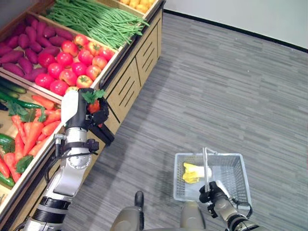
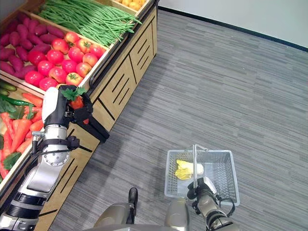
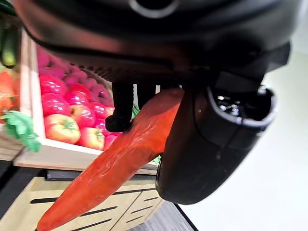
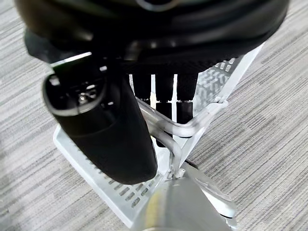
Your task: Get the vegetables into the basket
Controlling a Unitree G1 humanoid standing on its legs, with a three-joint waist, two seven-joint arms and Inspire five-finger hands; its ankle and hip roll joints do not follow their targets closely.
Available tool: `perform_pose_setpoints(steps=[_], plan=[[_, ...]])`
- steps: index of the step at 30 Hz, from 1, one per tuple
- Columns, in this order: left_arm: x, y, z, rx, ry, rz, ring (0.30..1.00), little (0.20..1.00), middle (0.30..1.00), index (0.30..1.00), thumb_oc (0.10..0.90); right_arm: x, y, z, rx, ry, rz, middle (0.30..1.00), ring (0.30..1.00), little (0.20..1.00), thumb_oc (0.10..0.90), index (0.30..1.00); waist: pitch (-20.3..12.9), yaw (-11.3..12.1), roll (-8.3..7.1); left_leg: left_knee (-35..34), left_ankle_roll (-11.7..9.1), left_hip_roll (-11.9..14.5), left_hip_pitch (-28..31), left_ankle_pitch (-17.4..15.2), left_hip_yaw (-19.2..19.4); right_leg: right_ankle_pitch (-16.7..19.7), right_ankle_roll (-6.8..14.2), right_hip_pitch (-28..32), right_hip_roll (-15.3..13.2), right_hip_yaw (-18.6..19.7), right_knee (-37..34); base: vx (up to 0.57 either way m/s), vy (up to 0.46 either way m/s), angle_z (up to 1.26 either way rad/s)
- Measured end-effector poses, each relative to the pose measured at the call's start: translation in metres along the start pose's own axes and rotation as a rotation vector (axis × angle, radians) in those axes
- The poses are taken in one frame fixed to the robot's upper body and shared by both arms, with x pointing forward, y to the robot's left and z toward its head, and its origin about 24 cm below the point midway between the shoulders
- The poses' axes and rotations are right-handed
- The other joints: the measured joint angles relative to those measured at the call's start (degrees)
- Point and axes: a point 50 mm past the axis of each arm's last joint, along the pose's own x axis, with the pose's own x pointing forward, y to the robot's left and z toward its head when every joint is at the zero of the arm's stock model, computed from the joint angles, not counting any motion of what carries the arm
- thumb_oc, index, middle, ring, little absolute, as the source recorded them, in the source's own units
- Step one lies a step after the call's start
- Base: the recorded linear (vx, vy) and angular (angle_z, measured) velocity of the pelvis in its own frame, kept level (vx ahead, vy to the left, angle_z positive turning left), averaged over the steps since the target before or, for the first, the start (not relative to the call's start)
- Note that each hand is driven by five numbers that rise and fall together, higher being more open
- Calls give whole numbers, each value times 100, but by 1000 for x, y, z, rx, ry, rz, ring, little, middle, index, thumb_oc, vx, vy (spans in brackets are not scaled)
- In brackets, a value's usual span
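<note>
Both hands grip: left hand [image 1: 94, 114] fingers clamp a carrot [image 3: 126, 156] beside tomatoes [image 1: 72, 60], right hand [image 1: 210, 193] the basket [image 1: 236, 166] handle.

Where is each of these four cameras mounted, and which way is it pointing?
Left eye view: on the head, looking down at the produce stand, floor and both arms.
Right eye view: beside it, same scene; left hand holds a carrot.
Left wrist view: on the left wrist, along the left hand; carrot and tomatoes beyond.
Right wrist view: on the right wrist, along the right hand curled round the basket handle.
Shared: both eye views show the white basket.
</note>
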Motion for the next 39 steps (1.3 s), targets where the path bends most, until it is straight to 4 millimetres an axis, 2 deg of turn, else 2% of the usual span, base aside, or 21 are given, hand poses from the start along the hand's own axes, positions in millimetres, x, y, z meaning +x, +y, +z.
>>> perform_pose_setpoints(steps=[3, 5, 6, 7, 8, 9, 10, 11, 12, 13, 14, 16, 17, 21, 22, 26, 28, 29, 35, 38, 39], plan=[[0, 0, -3, 3, 18, 9, 300, 300, 300, 300, 400, 1, -4, 10, 6, -39, -10, 300, 300, 300, 400, 300, 0, -82, -20, 294, 68, 14, -69, -195, 359, 196, 163, -262, 76, 192, 140, -39, 92, -73], [0, -1, -11, 17, 49, 7, 300, 300, 300, 300, 400, 2, -8, 23, 13, -78, -20, 300, 300, 300, 400, 300, 4, -69, -28, 566, 151, 167, -122, -469, 944, 624, 137, -524, 178, 246, 92, -53, 6, -151], [0, -3, -11, 13, 51, -9, 300, 300, 300, 300, 400, 2, -7, 25, 13, -88, -15, 300, 300, 300, 400, 300, -29, -184, -88, 724, 260, 157, -115, -603, 1250, 505, 52, -512, 108, -129, -163, -80, -2, -141], [-2, -4, -11, 5, 50, -8, 300, 300, 300, 300, 400, 2, -8, 24, 17, -83, -18, 300, 300, 300, 400, 300, -27, -105, 2, 764, 266, 332, -130, -577, 1496, -16, -56, -507, -26, -904, -309, -139, -4, -138], [-3, -4, -12, 6, 53, -11, 300, 300, 300, 300, 400, 3, -10, 25, 12, -80, -23, 300, 300, 300, 400, 300, -14, 3, 109, 734, 258, 507, -129, -571, 1684, -161, -83, -625, -113, -1630, -181, -72, -10, -109], [-3, -5, -12, 1, 59, -8, 300, 300, 300, 300, 400, 3, -10, 23, 13, -77, -26, 300, 300, 300, 400, 300, -7, -32, 150, 675, 254, 612, -126, -513, 1719, -121, -88, -571, -229, -1819, 19, -94, -30, -58], [-3, -5, -12, -3, 62, -9, 300, 300, 300, 300, 400, 2, -8, 20, 11, -70, -17, 300, 300, 300, 400, 300, -13, -63, 147, 586, 233, 703, -78, -411, 1665, -142, -46, -362, -372, -1873, 441, -70, -46, -23], [-4, -6, -13, -1, 67, -15, 300, 300, 300, 300, 400, 1, -5, 14, 7, -51, -5, 300, 300, 300, 400, 300, -28, 52, 113, 477, 190, 729, 7, -351, 1700, -139, -26, -168, -388, -1816, 674, -73, -61, -8], [-4, -5, -13, 5, 67, -16, 300, 300, 300, 300, 400, 0, -2, 7, 2, -31, 3, 300, 300, 300, 400, 300, -40, 108, 58, 420, 135, 723, 47, -317, 1689, 19, -32, 106, -393, -1742, 673, -72, -54, -9], [-3, -3, -14, 13, 67, -12, 300, 300, 300, 300, 400, -1, 2, 0, -2, -12, 13, 300, 300, 300, 400, 300, -62, 140, -28, 386, 66, 678, 59, -274, 1679, 69, 26, 374, -414, -1760, 516, -73, -62, -9], [-4, 0, -17, 14, 83, 1, 300, 300, 300, 300, 400, -1, 1, -3, -13, 3, 12, 300, 300, 300, 400, 300, -46, 224, -22, 364, 12, 685, 60, -237, 1757, 56, 43, 384, -388, -1777, 347, -78, -63, -19], [-8, 3, -23, 24, 111, 4, 300, 300, 300, 300, 400, -1, 0, -6, -25, 12, 9, 300, 300, 300, 400, 300, -42, 243, 30, 217, -42, 707, 135, -128, 1852, 57, 44, 472, -328, -1781, 88, -92, -89, -34], [-10, 3, -26, 29, 121, 0, 300, 300, 300, 300, 400, -2, 2, -8, -30, 25, 21, 300, 300, 300, 400, 300, -62, 266, 15, -49, -120, 682, 331, 19, 1952, 118, 104, 636, -252, -1817, -244, -85, -142, -39], [-13, 6, -30, 32, 134, 6, 300, 300, 300, 300, 400, -1, 0, -10, -30, 32, 17, 300, 300, 300, 400, 300, -141, 280, 11, -526, -318, 808, 441, 278, 2127, 170, 88, 520, -62, -1751, -473, -31, -167, -28], [-15, 3, -31, 24, 145, -5, 300, 300, 300, 300, 400, -2, 0, -14, -32, 37, 15, 300, 300, 300, 400, 300, -188, 244, 23, -683, -372, 892, 439, 426, 2088, 216, 28, 507, 51, -1765, -534, -41, -199, 1], [-17, -2, -30, 2, 153, -24, 300, 300, 300, 300, 400, -3, 0, -15, -30, 32, 16, 300, 300, 300, 400, 300, -233, 222, 78, -836, -447, 1056, 361, 656, 1892, 206, -90, 499, 253, -1945, -559, -17, -153, 19], [-19, -6, -30, -8, 161, -37, 300, 300, 300, 300, 400, -4, 1, -17, -31, 35, 18, 300, 300, 300, 400, 300, -272, 233, 145, -877, -473, 1092, 334, 714, 1781, 185, -135, 530, 320, -2072, -557, -40, -205, 29], [-20, -8, -29, -9, 160, -48, 300, 300, 300, 300, 400, -4, 0, -17, -32, 37, 16, 300, 300, 300, 400, 300, -320, 235, 235, -881, -476, 1169, 287, 764, 1664, 149, -175, 543, 365, -2166, -533, -30, -302, 28], [-31, -14, -40, -19, 218, -78, 300, 300, 300, 300, 400, -4, 3, -18, -52, 28, 25, 300, 300, 300, 400, 300, -375, 261, 415, -708, -499, 1381, 280, 784, 1505, 7, -251, 632, 599, -2221, -498, -19, -184, 3], [-36, -23, -46, -41, 263, -98, 300, 300, 300, 300, 400, -4, 1, -19, -59, 28, 18, 300, 300, 300, 400, 300, -379, 269, 490, -619, -498, 1429, 270, 784, 1180, -15, -288, 682, 668, -2213, -497, -14, -41, -3], [-38, -32, -45, -43, 262, -137, 300, 300, 300, 300, 400, -3, -5, -20, -65, 28, 3, 300, 300, 300, 400, 300, -362, 357, 524, -556, -490, 1307, 192, 739, 474, -23, -360, 672, 660, -2147, -524, -8, 47, -7]])
